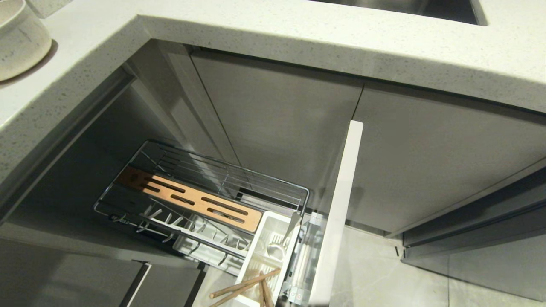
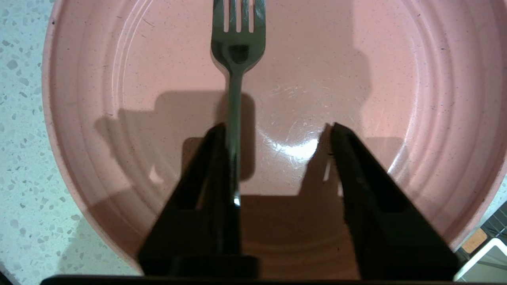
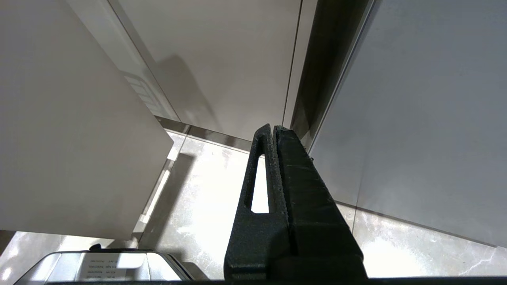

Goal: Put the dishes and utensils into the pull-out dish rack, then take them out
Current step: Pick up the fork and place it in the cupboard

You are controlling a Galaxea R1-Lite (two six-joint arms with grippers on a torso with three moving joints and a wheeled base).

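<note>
A pale-pink plate (image 2: 356, 79) lies on the speckled countertop (image 2: 20, 158) with a silver fork (image 2: 237, 51) resting on it. My left gripper (image 2: 277, 126) hovers just over the plate, open, and the fork's handle runs along the inner face of one finger (image 2: 214, 166); the other finger stands well apart from it. The pull-out dish rack (image 1: 239, 179) is drawn out below the counter, with wooden chopsticks (image 1: 243, 288) and a silver utensil (image 1: 281, 238) in its white caddy (image 1: 266, 230). An off-white bowl (image 1: 17, 38) sits on the counter at far left. My right gripper (image 3: 273, 128) hangs shut above the floor, holding nothing.
The pale drawer front (image 1: 341, 204) stands edge-on right of the rack. A wooden slotted strip (image 1: 192, 200) crosses the wire basket. The steel sink (image 1: 405, 6) lies at the counter's far edge. Grey cabinet doors close off the back and right. Neither arm shows in the head view.
</note>
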